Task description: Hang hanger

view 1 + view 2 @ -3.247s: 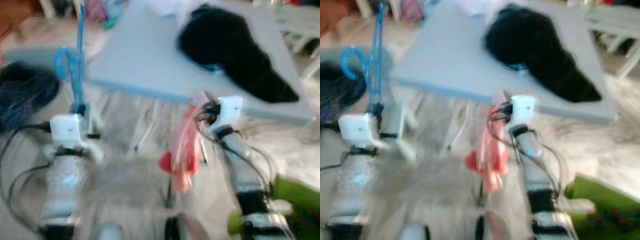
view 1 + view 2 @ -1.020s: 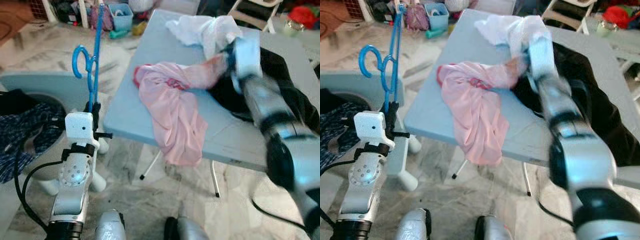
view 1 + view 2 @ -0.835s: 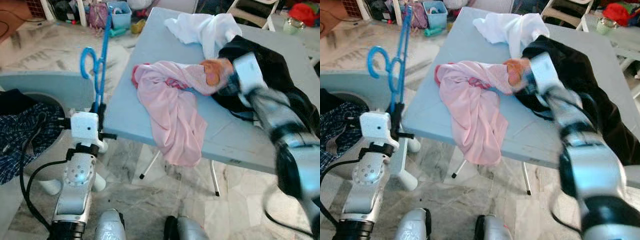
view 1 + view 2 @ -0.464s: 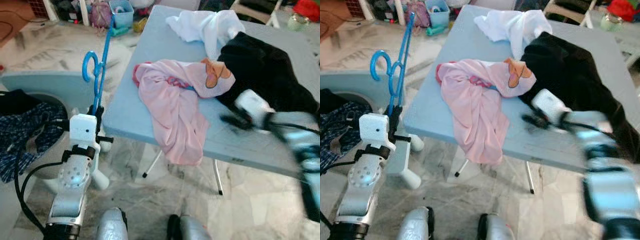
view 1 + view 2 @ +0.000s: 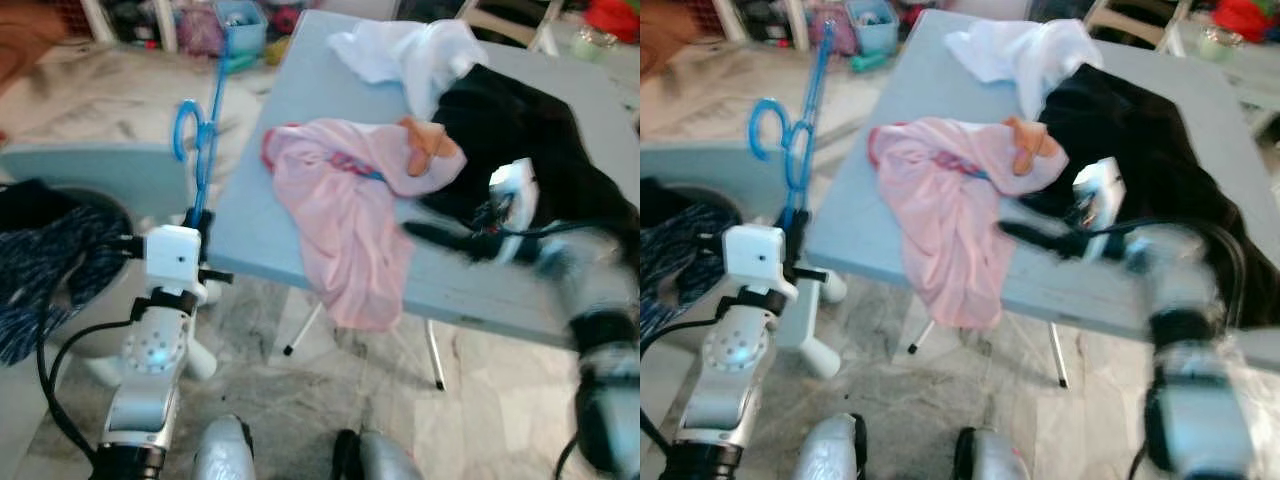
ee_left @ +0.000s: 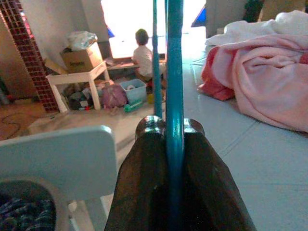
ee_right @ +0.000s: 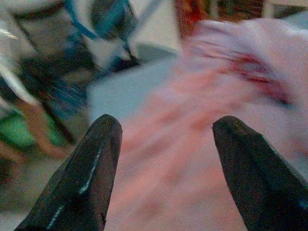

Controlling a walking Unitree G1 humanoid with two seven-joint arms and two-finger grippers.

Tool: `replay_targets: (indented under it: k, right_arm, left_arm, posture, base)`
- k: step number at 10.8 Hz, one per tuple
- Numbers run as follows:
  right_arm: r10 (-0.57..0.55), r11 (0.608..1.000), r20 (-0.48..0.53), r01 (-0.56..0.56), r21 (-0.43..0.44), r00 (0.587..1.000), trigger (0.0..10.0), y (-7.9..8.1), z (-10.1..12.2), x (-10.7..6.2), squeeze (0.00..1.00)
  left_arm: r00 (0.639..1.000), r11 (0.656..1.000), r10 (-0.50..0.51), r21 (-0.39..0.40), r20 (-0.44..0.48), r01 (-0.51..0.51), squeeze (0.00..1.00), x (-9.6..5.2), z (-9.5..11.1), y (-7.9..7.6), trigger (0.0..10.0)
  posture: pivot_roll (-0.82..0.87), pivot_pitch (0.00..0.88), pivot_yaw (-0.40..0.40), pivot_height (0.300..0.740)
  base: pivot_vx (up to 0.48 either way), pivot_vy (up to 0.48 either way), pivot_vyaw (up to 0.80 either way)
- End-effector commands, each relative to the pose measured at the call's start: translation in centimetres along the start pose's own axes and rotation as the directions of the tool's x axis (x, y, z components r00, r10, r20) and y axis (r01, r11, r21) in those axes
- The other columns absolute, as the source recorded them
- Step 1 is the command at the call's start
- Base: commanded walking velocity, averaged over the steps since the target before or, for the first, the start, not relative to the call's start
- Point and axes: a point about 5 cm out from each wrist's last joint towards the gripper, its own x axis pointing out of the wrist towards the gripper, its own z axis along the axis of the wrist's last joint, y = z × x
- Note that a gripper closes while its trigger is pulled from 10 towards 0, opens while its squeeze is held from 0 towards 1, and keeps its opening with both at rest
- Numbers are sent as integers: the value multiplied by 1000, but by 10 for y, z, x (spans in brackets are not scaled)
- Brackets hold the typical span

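In the left part of the head views, the left claw (image 5: 196, 222) is closed on the blue hanger (image 5: 203, 122) and holds it upright. The hook of the hanger curls at mid height, and its long arm rises to the upper left of the frame. The left wrist view shows the grip from near: the two black fingers (image 6: 144, 183) press a blue bar of the hanger (image 6: 173, 96) between them, and a second thinner bar stands behind it. This view also shows a person (image 6: 143, 54) sitting far away in a bright doorway, beside a white side table (image 6: 77, 79) with a cardboard box (image 6: 81, 58).

The right claw (image 5: 1012, 229), blurred, reaches in from the right over the grey-blue surface (image 5: 255, 195). Its tips are at the edge of the pink garment (image 5: 345, 220), which hangs partly over the front edge of the surface. In the right wrist view the fingers (image 7: 84, 178) stand wide apart with nothing between them, above the pink cloth. A black garment (image 5: 540, 135) and a white cloth (image 5: 410, 50) lie behind on the surface.
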Motion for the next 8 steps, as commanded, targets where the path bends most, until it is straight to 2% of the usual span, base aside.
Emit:
replay_targets:
  k: [1, 2, 3, 4, 5, 6, 8]
  right_arm:
    - [42, 998, 45, -43, 39, 998, 10000, 10, -1, 6, 1000]
    - [89, 990, 63, -95, 106, 994, 10000, 28, -20, 20, 1000]
    - [102, 982, 68, -112, 153, 992, 10000, 38, -34, 30, 1000]
    - [86, 977, 34, -91, 191, 996, 10000, 48, -50, 40, 1000]
    - [31, 981, -11, -28, 194, 999, 10000, 50, -63, 48, 1000]
    - [-131, 979, -68, 140, 151, 989, 10000, 42, -69, 57, 1000]
    - [-310, 947, -114, 317, 51, 944, 10000, 26, -65, 62, 1000]
  left_arm:
    - [1000, 1000, -11, 5, 10, 11, 0, 0, 2, -1, 10000]
    - [1000, 1000, -8, 5, 10, 8, 0, 1, 2, 0, 10000]
    - [1000, 1000, -11, 3, 8, 11, 0, 1, 2, -1, 10000]
    - [1000, 1000, -21, 0, 8, 21, 0, 0, 1, -4, 10000]
    - [1000, 1000, -25, -3, 8, 25, 0, 0, 1, -5, 10000]
    - [1000, 1000, -26, -6, 7, 26, 0, 1, 1, -7, 10000]
    - [1000, 1000, -28, -9, 3, 28, 0, 0, 0, -8, 10000]
  posture:
    - [136, 148, -63, 740]
    - [136, 148, -63, 740]
    - [136, 140, -64, 740]
    - [136, 140, -62, 740]
    - [132, 142, -65, 740]
    - [132, 142, -70, 740]
    - [129, 145, -74, 740]
  base:
    - [0, 0, 0]
    - [0, 0, 0]
    - [0, 0, 0]
    - [0, 0, 0]
    - [0, 0, 0]
    - [0, 0, 0]
    - [0, 0, 0]
